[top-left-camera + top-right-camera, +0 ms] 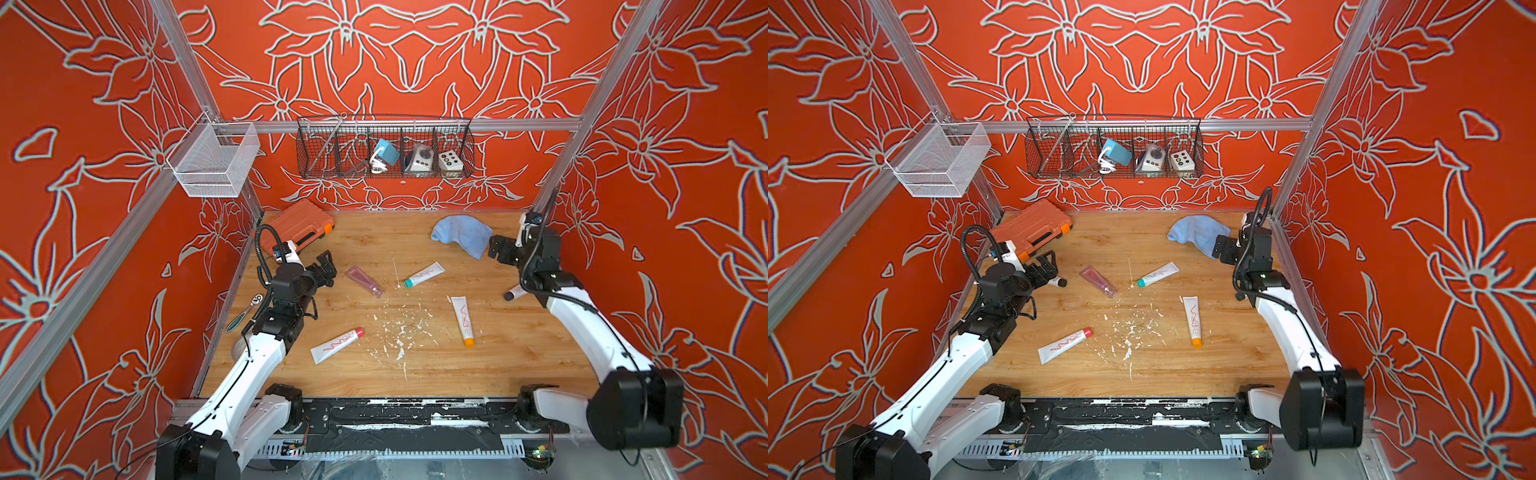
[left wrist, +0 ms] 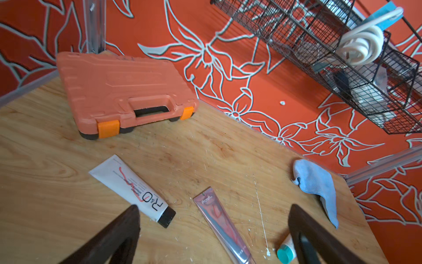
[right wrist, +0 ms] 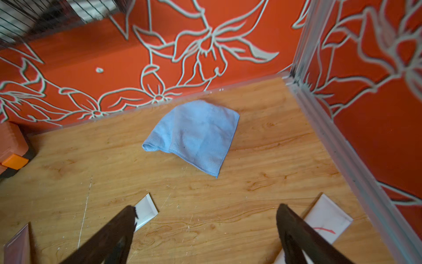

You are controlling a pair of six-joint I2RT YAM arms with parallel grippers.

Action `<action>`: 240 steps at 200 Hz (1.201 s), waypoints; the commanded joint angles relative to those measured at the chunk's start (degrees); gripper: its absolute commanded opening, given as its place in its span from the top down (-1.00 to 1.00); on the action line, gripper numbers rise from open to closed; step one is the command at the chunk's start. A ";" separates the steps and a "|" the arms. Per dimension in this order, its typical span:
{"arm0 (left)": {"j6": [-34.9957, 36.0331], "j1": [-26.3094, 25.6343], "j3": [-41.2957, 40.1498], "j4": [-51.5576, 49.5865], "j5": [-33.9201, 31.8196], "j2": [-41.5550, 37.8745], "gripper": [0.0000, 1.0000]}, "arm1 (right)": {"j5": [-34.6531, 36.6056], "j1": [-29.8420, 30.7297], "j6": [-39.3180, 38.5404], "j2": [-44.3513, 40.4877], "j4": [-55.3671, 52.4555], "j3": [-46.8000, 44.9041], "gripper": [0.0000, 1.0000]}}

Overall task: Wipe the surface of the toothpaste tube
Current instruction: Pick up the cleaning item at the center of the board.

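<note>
Several toothpaste tubes lie on the wooden table: a teal-capped one (image 1: 424, 275), an orange-capped one (image 1: 464, 321), a red-capped one (image 1: 336, 345) and a pink translucent one (image 1: 363, 281). A black-capped tube (image 2: 134, 189) lies just in front of my left gripper (image 1: 328, 266), which hovers open and empty at the left. A crumpled blue cloth (image 1: 461, 235) rests at the back right. My right gripper (image 1: 496, 249) stands open and empty beside the cloth's near corner. In the right wrist view the cloth (image 3: 196, 134) lies ahead of the gripper (image 3: 206, 206).
An orange tool case (image 1: 297, 224) sits in the back left corner. A ratchet wrench (image 1: 245, 311) lies by the left wall. White flecks (image 1: 399, 328) spatter the table's middle. A black wire basket (image 1: 384, 147) and a white mesh basket (image 1: 214, 160) hang above.
</note>
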 commanded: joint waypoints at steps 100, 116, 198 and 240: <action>-2.76 -0.01 4.32 -1.96 9.31 7.12 -1.00 | 1.25 2.23 3.07 40.77 -23.30 37.64 -0.83; -2.93 -0.01 4.54 -1.58 9.72 7.87 -1.00 | 1.24 2.32 3.38 45.07 -24.29 41.70 -0.83; -2.56 -0.06 5.30 -0.16 11.67 12.41 -1.00 | 1.34 3.54 3.25 61.31 -29.53 64.15 -0.82; -2.65 -0.03 5.90 0.41 12.14 13.78 -1.00 | 2.58 3.76 4.08 71.39 -37.03 80.06 -0.82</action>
